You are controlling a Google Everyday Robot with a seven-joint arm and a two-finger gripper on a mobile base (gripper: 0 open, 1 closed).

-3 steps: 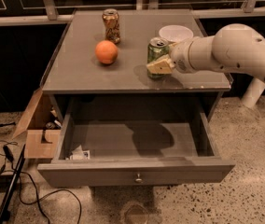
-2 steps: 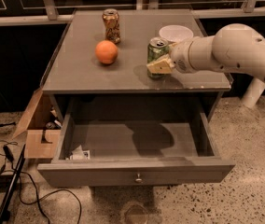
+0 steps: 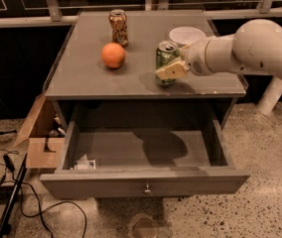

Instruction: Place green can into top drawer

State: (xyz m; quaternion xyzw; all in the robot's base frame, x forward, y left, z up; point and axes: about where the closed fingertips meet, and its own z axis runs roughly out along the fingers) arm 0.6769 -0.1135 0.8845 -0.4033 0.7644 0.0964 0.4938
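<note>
The green can [image 3: 164,54] stands upright on the grey cabinet top [image 3: 81,78], near its front right. My gripper [image 3: 169,67] reaches in from the right and is shut around the can's lower half, with one pale finger [image 3: 171,71] across its front. The can still rests on the top. The top drawer [image 3: 143,181] is pulled wide open below, with its small round knob [image 3: 147,188] at the centre of the front panel. The can's shadow falls on the cabinet top.
An orange [image 3: 113,55], a brown-gold can [image 3: 118,27] and a white bowl [image 3: 186,35] also stand on the cabinet top. A small white item [image 3: 85,163] lies in the drawer's front left corner. A cardboard box [image 3: 37,133] and cables [image 3: 12,182] are on the floor at left.
</note>
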